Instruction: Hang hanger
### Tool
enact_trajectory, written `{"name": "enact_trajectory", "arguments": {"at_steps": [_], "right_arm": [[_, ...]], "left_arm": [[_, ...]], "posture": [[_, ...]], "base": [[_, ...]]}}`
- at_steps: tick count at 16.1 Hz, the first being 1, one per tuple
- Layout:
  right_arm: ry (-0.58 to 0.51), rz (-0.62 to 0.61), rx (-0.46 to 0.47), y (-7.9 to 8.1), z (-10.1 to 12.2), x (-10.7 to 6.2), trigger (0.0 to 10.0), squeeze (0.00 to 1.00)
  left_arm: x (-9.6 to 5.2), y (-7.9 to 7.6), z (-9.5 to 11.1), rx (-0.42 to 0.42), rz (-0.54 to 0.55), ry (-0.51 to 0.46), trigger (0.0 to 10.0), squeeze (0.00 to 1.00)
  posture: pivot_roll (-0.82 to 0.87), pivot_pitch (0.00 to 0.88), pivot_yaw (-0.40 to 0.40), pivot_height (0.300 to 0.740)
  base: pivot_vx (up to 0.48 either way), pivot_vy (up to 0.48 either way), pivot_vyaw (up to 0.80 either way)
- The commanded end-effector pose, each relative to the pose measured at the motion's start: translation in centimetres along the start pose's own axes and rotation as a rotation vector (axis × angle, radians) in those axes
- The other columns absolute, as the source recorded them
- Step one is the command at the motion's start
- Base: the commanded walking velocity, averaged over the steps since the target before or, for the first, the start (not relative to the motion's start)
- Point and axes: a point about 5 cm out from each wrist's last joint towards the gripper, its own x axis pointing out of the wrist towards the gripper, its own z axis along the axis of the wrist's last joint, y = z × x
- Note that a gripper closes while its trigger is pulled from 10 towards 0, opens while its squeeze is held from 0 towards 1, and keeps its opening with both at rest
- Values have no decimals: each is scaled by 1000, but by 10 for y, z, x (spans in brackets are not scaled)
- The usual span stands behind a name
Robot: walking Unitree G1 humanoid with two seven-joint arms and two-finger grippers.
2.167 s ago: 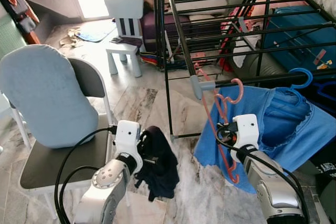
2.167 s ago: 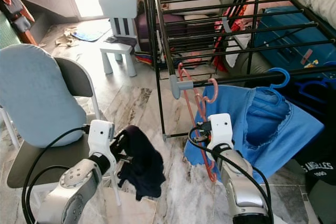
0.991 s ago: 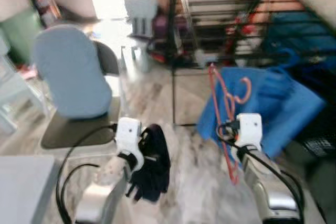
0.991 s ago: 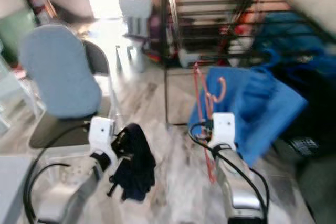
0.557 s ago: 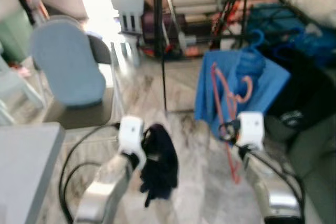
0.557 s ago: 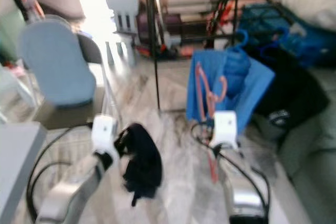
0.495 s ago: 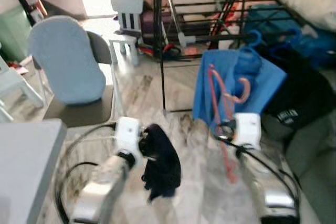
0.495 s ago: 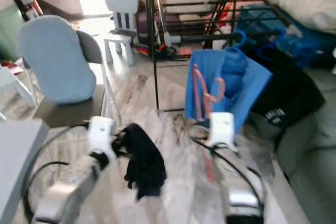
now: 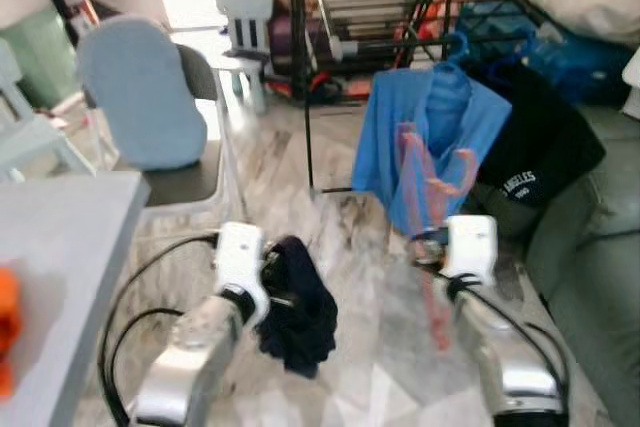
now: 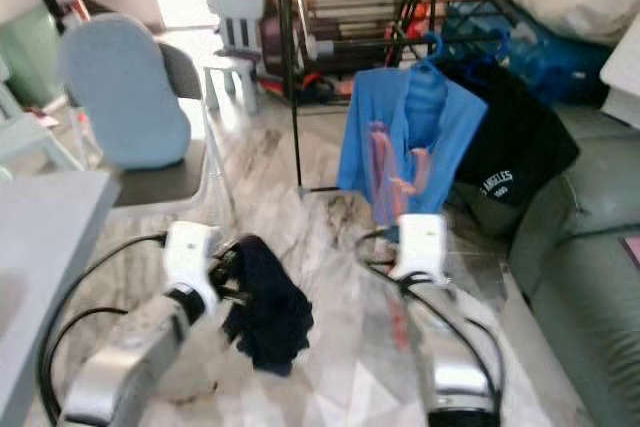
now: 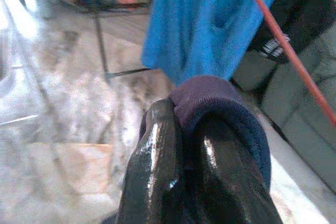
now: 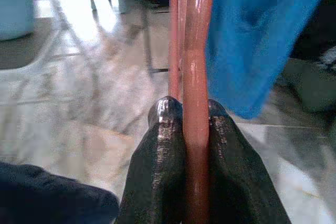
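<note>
1. Although the pink hanger [image 9: 432, 209] is firmly in hand, I judge the task unfinished: its hook stands free in the air at centre right of the left eye view, in front of the blue shirt [image 9: 430, 132] and not over any bar of the black drying rack [image 9: 335, 7] at the upper centre.
2. The right gripper [image 12: 184, 113] has its two black fingers pressed onto the hanger's stem, one on each side, as the right wrist view shows.
3. The left gripper [image 11: 184, 129] is pinched on a dark garment [image 9: 298, 307], which hangs low at lower centre of the left eye view; as I read it, this garment is not yet on the hanger.
4. What is left, in my judgement: carry the hanger up to the rack and set its hook over a free bar.
5. Open room: bare marble floor [image 9: 270, 182] lies between the grippers and the rack's upright leg.
6. Edges to mind: a grey table [image 9: 60, 247] at lower left, a padded chair [image 9: 140, 107] at upper left, and a grey sofa [image 9: 600, 247] at right, with a black shirt [image 9: 530, 147] draped near its edge.
</note>
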Motion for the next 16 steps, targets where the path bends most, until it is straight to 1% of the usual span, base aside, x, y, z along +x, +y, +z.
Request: {"name": "enact_trajectory", "arguments": {"at_steps": [1, 6, 7, 11, 14, 16], "right_arm": [[-23, -14, -10, -5, 6, 0, 10000, 0], [-22, -12, -9, -3, 7, 2, 10000, 0], [-23, -10, -9, -3, 7, 2, 10000, 0], [-23, -10, -10, -3, 8, 2, 10000, 0], [-22, -9, -13, -2, 8, 2, 10000, 0], [-19, -6, -11, -1, 8, 2, 10000, 0]], "left_arm": [[1, -6, 7, 7, -19, -29, 10000, 0], [2, -7, 7, 5, -23, -35, 10000, 0], [2, -7, 8, -6, -27, -43, 10000, 0], [0, -10, 12, -39, -99, -71, 10000, 0], [-1, -14, 14, -54, -151, -81, 10000, 0], [-2, -16, 14, -52, -159, -85, 10000, 0]], "posture": [[-106, 20, 36, 740], [-105, 23, 33, 740], [-106, 24, 34, 740], [-110, 26, 35, 740], [-110, 28, 36, 740], [-109, 31, 37, 740]], "base": [[-326, 0, 0], [-319, 0, 0], [0, 0, 0], [0, 0, 0], [0, 0, -723], [0, 0, -800]]}}
